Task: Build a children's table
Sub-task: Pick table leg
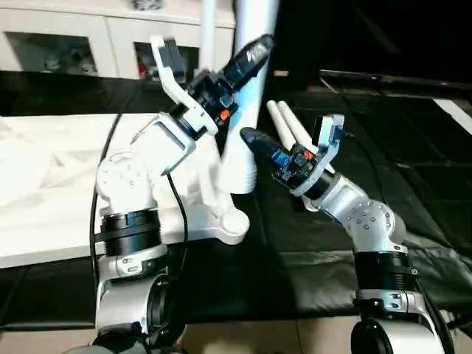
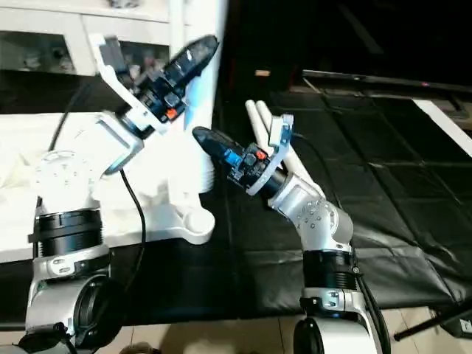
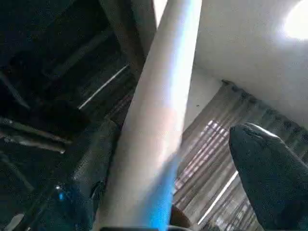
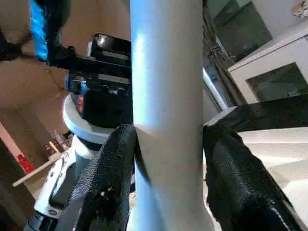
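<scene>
A black-covered surface (image 1: 383, 221) carries the white plastic tabletop (image 1: 51, 192) of a children's table, lying underside up at the robot's left, its rounded corner socket (image 1: 234, 221) at the near edge. From a socket just behind that corner, one tapered white leg (image 1: 247, 110) stands upright and runs out of the top of the head views. Two more white legs (image 1: 287, 125) lie side by side on the black covering behind the right arm. A white cabinet with glass doors (image 1: 66, 44) stands along the back at left.

The robot's two silver forearms rise from the bottom edge toward another white leg, held up in front of the standing one. The left gripper (image 1: 243, 63) reaches in high from the left, its black fingers (image 3: 269, 178) spread wide on either side of the leg; in the left wrist view one finger stands clear of the white shaft, and the contact of the other cannot be made out. The right gripper (image 4: 166, 159) meets the same leg lower down, near its free lower end. In the right wrist view its two black fingers (image 4: 108, 173) sit on opposite sides of the leg, both pads against the white plastic, so this gripper is clamped on the leg at a middling width. The left gripper's body also appears beyond the leg in that view. In the head views, one black finger of the right gripper points toward the leg's lower part.
</scene>
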